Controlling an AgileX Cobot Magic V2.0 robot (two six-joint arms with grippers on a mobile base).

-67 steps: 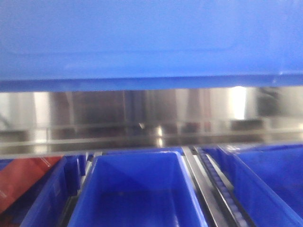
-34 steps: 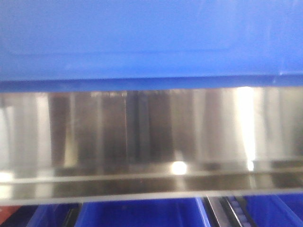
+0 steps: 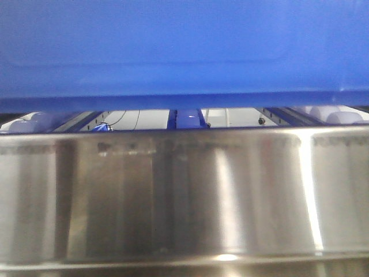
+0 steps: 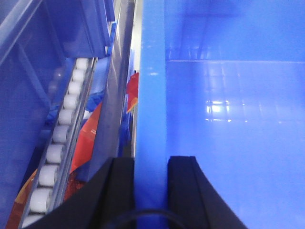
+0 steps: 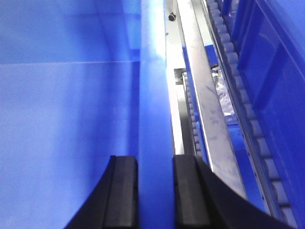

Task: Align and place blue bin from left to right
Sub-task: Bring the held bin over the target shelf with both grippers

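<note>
Blue bin [image 3: 184, 46], gripped by two end effectors.
Bin fills the upper front view, above a stainless steel panel [image 3: 184, 196]. Left end effector [image 4: 151, 167] is closed on its left rim, right end effector [image 5: 156, 164] on its right rim. Roller track [image 4: 57, 148] and red packaging [image 4: 86, 143] lie beside the left wall.

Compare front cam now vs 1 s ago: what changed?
The view rose: the steel panel slid down, filling the lower half, the darker bins below it dropped out of frame, and roller tracks appeared above it. The blue bin stays across the top; left gripper and right gripper clamp its rim.
</note>
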